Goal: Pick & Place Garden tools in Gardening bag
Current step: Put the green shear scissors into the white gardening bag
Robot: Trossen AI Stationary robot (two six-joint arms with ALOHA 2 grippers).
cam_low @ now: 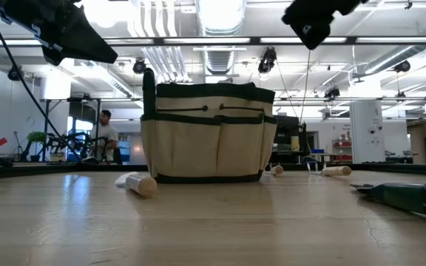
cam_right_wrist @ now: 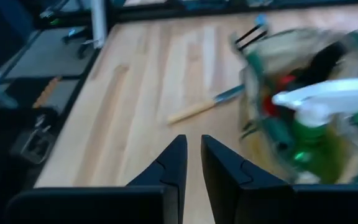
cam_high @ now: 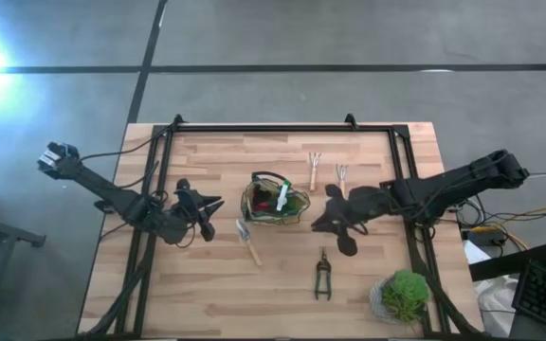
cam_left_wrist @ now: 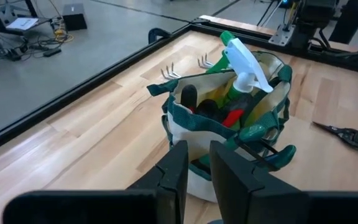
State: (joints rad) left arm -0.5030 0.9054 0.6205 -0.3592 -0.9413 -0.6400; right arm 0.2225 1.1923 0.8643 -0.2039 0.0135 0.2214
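Observation:
The khaki gardening bag (cam_high: 275,199) stands on its base mid-table, also in the low view (cam_low: 209,137). A green spray bottle with a white top (cam_left_wrist: 241,65), a red-and-black tool (cam_left_wrist: 232,117) and a dark handle (cam_left_wrist: 188,96) stick out of it. Two wooden-handled forks (cam_high: 315,169) (cam_high: 342,175) lie beyond the bag. A trowel (cam_high: 247,239) lies by its near left side. A black pruner (cam_high: 322,275) lies nearer the front edge. My left gripper (cam_left_wrist: 197,165) hovers left of the bag, partly open and empty. My right gripper (cam_right_wrist: 194,155) hovers right of the bag, shut and empty.
A bushy green potted plant (cam_high: 404,296) stands at the near right corner. A black frame rail (cam_high: 263,128) runs along the table's far edge and down both sides. Bare wood lies between the trowel and the front edge.

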